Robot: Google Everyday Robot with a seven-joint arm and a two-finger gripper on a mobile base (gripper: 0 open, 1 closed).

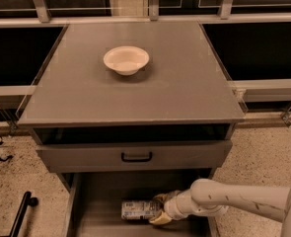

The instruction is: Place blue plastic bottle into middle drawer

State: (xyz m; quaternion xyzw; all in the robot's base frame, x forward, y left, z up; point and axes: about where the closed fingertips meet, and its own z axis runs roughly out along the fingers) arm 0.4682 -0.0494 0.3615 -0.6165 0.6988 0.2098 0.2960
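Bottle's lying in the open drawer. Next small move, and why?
Probably open the jaws: the gripper grips the blue plastic bottle at one end, and the bottle lies on its side, apparently resting on the middle drawer floor, so release seems safe.

blue plastic bottle (139, 209): small, clear, white-and-pale-blue label with dark print. Lying on its side, long axis roughly left-right in the frame. Cap end not discernible. Sits bottom centre of the frame, on the floor of the middle drawer (93, 201).

middle drawer: pulled open, grey metal, plain flat floor, low side walls visible left and right. It's at the bottom of the frame; its front edge is cut off by the frame.

gripper (159, 209): inside the drawer at the bottle's right end, one finger above and one below it in the frame, closed against the bottle.
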